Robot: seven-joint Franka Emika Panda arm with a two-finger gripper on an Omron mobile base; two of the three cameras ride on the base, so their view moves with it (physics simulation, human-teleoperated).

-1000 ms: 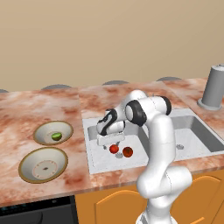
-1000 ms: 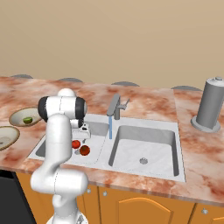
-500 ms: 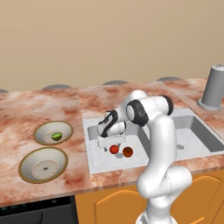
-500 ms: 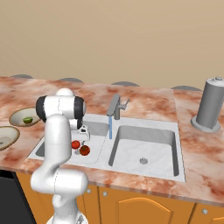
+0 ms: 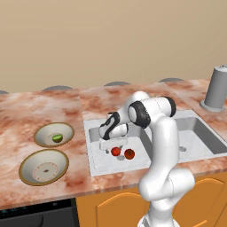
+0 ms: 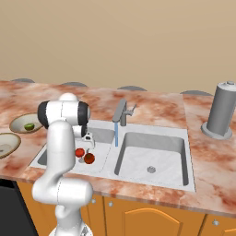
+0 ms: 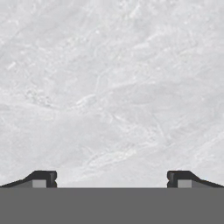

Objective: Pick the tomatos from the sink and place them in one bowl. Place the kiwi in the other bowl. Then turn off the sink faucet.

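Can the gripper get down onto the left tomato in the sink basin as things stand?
Probably yes. The gripper hangs open in the left basin, just behind the left tomato, and the hand view shows bare sink floor between its fingertips. Nothing covers the tomatoes; a short shift toward the robot's base seems needed.

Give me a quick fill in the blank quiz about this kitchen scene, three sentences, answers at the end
The two tomatoes lie in the ____ basin of the sink.
The kiwi sits in a ____ on the counter.
Water runs from the faucet, so it is turned ____.
The gripper has its jaws ____.

Missing words: left; bowl; on; open
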